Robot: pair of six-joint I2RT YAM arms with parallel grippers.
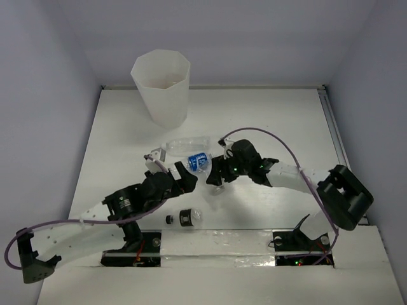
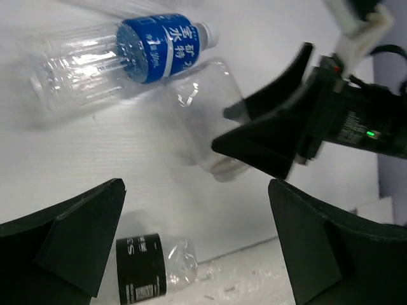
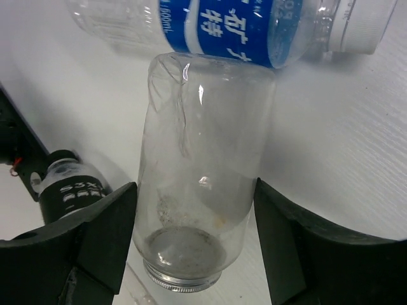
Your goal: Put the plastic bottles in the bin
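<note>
— Right gripper [image 3: 194, 194] is straddling the clear bottle [image 3: 203, 146], jaws sitting at either flank; whether they are pinching yet, I cannot tell.
— I'd be squeezing mid-body, gently (that thin wall is showing a crease), then lifting clear of the blue bottle [image 3: 222, 28].
— Left gripper [image 2: 196, 185]?
— Hovering, jaws spread, holding nothing. Our bottle is lying mid-table, see-through, silver-rimmed, seemingly touching the blue one, well apart from the bin [image 1: 160, 86].

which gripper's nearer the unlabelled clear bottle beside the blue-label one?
Right. The right gripper straddles the unlabelled clear bottle, with its fingers against both sides. The left gripper is open, off to the bottle's left and apart from it.
</note>
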